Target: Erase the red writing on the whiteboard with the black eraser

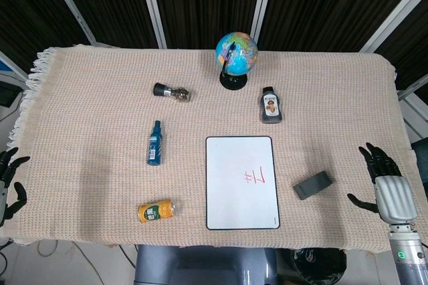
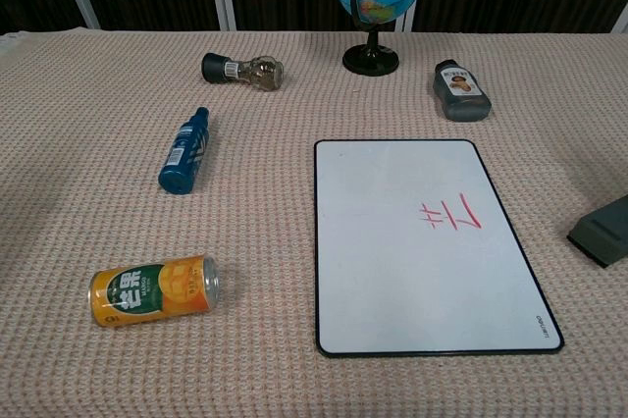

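Whiteboard [image 1: 241, 182] flat on the woven cloth [image 1: 87, 118], with red writing [image 1: 257, 176] in its right half. Black eraser [image 1: 312, 184] lying on the cloth just beside the board's right edge, not touching it, untouched by any hand. Right hand [image 1: 382, 179] near the table's right edge, beside the eraser, fingers spread, holding nothing. Left hand [image 1: 9, 181] at the far left edge, fingers apart, also empty. Further back: globe [image 1: 236, 56], grey bottle [image 1: 270, 105], pepper grinder [image 1: 172, 91]. Left of the board: blue bottle [image 1: 155, 142], orange can [image 1: 156, 211] on its side.
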{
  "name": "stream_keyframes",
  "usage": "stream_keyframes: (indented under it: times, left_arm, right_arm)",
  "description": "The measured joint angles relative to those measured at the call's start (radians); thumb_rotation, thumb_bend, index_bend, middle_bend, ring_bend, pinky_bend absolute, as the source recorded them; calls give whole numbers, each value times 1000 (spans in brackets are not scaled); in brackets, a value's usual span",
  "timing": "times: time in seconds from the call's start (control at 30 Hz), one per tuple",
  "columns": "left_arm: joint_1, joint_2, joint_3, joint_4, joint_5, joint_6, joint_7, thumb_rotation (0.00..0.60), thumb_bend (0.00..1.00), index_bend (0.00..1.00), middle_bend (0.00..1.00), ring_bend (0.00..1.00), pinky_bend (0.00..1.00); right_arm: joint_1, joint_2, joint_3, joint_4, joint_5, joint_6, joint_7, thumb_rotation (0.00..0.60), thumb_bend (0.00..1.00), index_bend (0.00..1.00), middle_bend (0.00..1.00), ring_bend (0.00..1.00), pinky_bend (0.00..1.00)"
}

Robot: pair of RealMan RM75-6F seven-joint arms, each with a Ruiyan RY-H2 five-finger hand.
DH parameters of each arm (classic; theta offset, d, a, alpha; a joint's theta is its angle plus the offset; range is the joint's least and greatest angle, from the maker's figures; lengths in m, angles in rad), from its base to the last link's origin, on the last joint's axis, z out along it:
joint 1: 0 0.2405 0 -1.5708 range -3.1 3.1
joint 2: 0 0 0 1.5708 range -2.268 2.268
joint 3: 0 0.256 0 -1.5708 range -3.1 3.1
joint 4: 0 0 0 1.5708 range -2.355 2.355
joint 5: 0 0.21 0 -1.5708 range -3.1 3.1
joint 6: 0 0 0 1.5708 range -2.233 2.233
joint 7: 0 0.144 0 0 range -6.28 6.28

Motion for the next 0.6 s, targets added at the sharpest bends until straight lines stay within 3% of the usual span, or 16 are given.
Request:
stream_keyframes:
  times: [0.6]
  left_arm:
    - [2,-1,1,0,5,6,0,600,736,180,43,0,13]
  right_arm:
    - [0,5,0,-3,9,-8,3,600,68,0,0,30,151]
